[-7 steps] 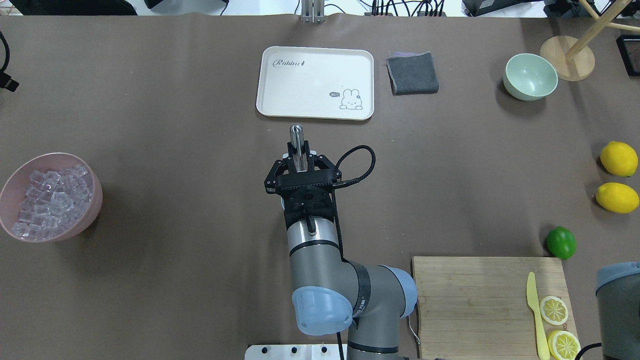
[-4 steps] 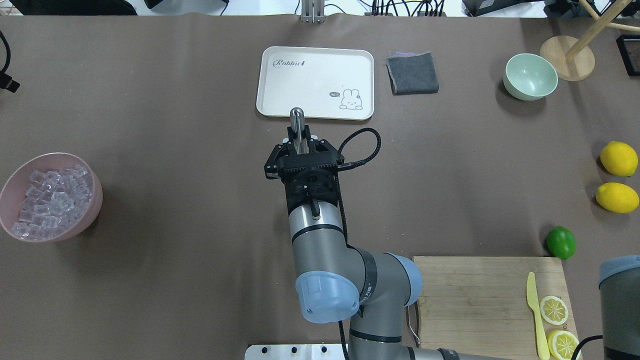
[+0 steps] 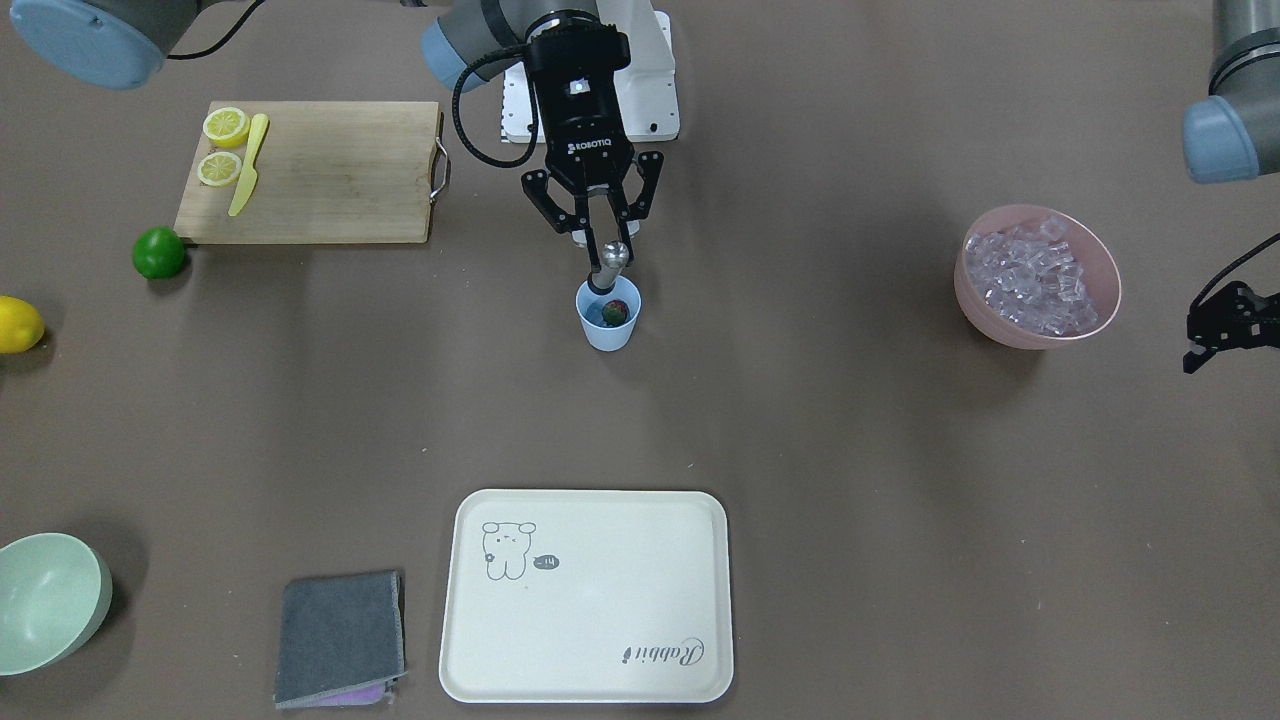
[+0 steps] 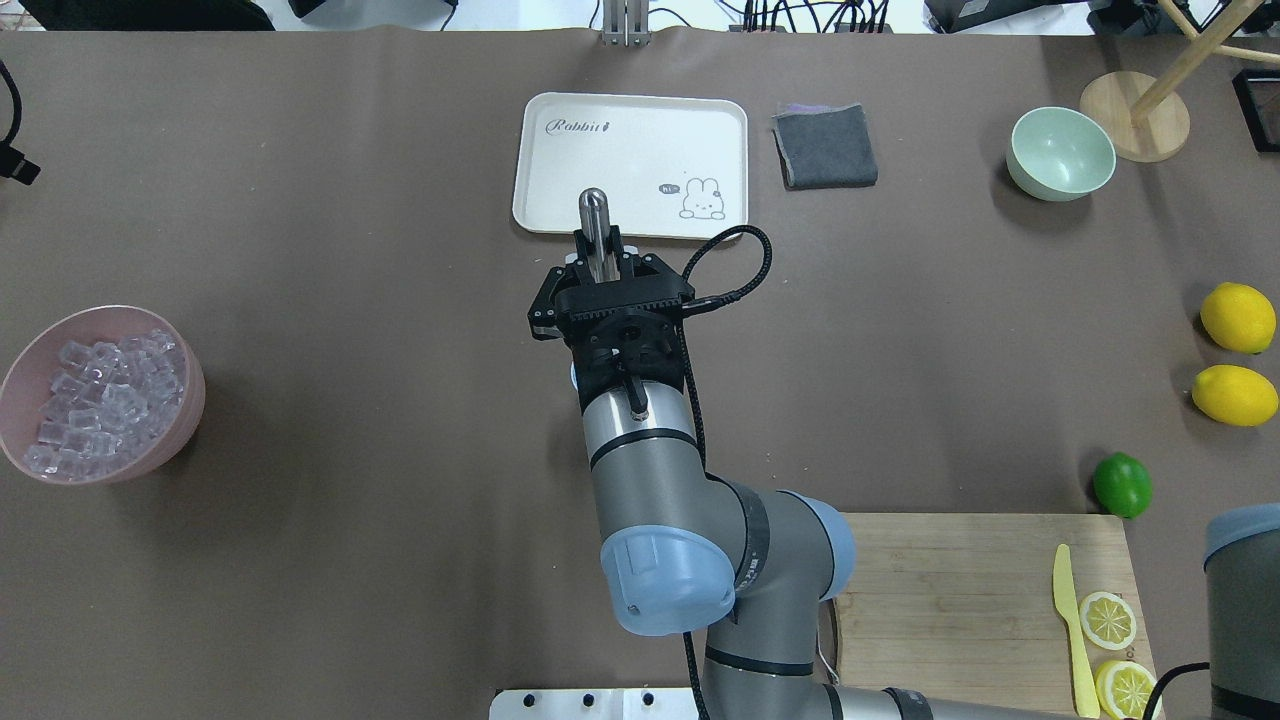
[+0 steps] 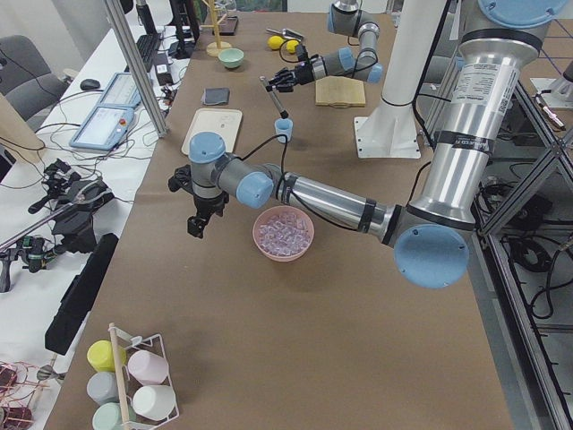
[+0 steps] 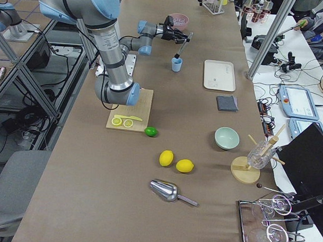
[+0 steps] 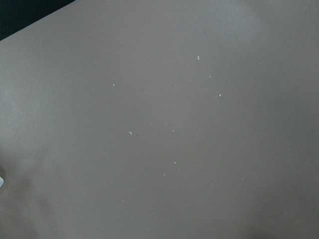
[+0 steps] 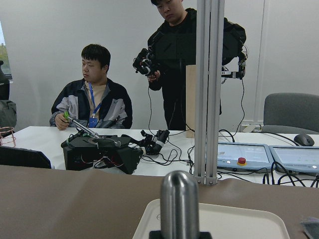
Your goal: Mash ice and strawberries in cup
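The right gripper (image 3: 607, 243) is clenched on the metal muddler (image 3: 610, 266). The muddler is held tilted so that its lower end is directed into the cup (image 3: 608, 332), which stands mid-tabletop (image 3: 800, 420) and holds the strawberry (image 3: 619, 310). Ice (image 3: 1035, 272) is discernible only in the pink bowl (image 3: 1000, 325). The left gripper (image 3: 1225, 330), beside that bowl, is wide open.

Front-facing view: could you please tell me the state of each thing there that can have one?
right pincer, shut on the muddler.
muddler, tilted, lower end at the cup's mouth.
left pincer, partly cut off; open.
cup, upright.
strawberry, in the cup, looks whole.
pink bowl, upright.
ice, heaped in the pink bowl.
green bowl, upright, nothing inside.
lemon halves, cut, on the board.
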